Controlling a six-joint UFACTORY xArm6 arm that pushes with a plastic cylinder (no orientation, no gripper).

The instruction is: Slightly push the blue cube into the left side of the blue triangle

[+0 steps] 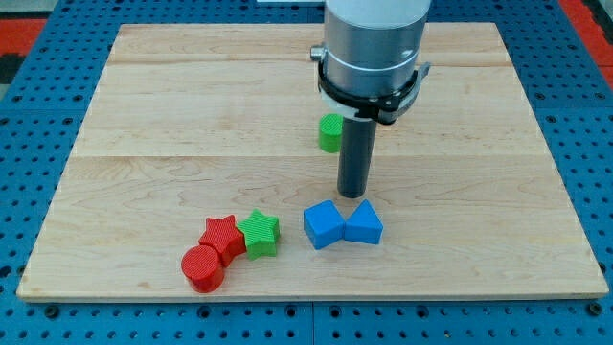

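Observation:
The blue cube (pixel 323 224) lies near the board's lower middle. The blue triangle (pixel 363 223) lies right beside it on the view's right, and the two touch. My tip (pixel 353 195) is the lower end of the dark rod, just above the seam between the cube and the triangle, a little toward the view's top of them. It seems very close to the triangle's top corner; I cannot tell if it touches.
A green cylinder (pixel 330 132) sits behind the rod, partly hidden by it. At the lower left a red cylinder (pixel 203 268), a red star (pixel 222 236) and a green star (pixel 260 233) cluster together. The wooden board (pixel 144 115) lies on a blue pegboard.

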